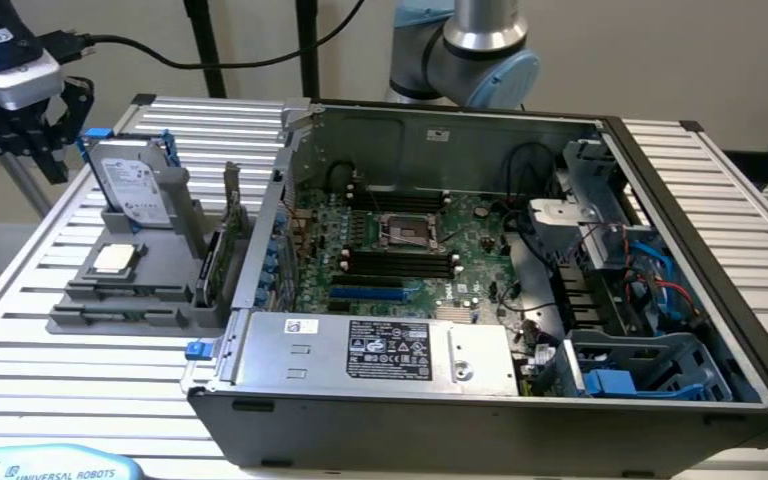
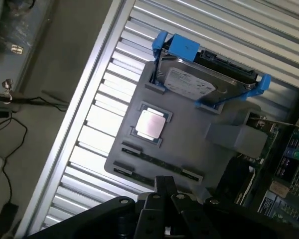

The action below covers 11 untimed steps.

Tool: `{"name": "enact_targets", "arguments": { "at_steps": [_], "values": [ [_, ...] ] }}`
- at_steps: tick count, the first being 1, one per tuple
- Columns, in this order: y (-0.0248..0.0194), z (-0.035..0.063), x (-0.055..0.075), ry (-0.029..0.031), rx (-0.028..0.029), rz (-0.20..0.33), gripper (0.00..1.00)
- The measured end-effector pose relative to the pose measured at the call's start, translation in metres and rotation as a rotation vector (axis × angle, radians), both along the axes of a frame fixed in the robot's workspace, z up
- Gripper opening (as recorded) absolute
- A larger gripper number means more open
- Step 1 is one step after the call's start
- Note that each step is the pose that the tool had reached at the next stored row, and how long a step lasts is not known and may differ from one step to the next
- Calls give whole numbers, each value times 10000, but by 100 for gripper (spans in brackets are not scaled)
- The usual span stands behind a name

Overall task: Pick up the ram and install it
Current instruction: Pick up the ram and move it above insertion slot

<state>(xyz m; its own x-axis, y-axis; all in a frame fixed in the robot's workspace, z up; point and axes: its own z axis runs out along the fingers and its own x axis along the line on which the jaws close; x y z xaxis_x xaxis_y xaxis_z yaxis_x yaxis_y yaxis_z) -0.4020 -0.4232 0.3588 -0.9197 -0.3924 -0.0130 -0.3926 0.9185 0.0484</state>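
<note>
The ram [image 2: 157,161] is a thin dark-green stick standing on edge in a clip slot of the grey holder [image 2: 189,149], beside the silver CPU [image 2: 150,124]. In the exterior view that slot sits at the holder's near end [image 1: 115,294]. My gripper [image 1: 40,150] hangs high at the exterior view's left, above and behind the holder [image 1: 157,300]. It is apart from the ram, with nothing in it. In the wrist view, the black fingertips [image 2: 164,186] meet just short of the holder's edge. The motherboard's black memory slots [image 1: 395,262] lie in the open case.
A silver hard drive [image 1: 137,185] in a blue bracket stands upright on the holder, and a green expansion card [image 1: 231,245] stands against the case wall. The open computer case [image 1: 491,250] holds cables, a power supply [image 1: 384,352] and blue drive cages. Slatted aluminium table [image 1: 11,330] all round.
</note>
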Motion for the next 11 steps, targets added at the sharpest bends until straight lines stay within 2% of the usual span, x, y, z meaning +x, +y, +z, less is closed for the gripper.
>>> {"name": "enact_targets", "arguments": {
  "at_steps": [11],
  "values": [
    [0, -15, 0, 1, -1, 1999, 11]
  ]
}}
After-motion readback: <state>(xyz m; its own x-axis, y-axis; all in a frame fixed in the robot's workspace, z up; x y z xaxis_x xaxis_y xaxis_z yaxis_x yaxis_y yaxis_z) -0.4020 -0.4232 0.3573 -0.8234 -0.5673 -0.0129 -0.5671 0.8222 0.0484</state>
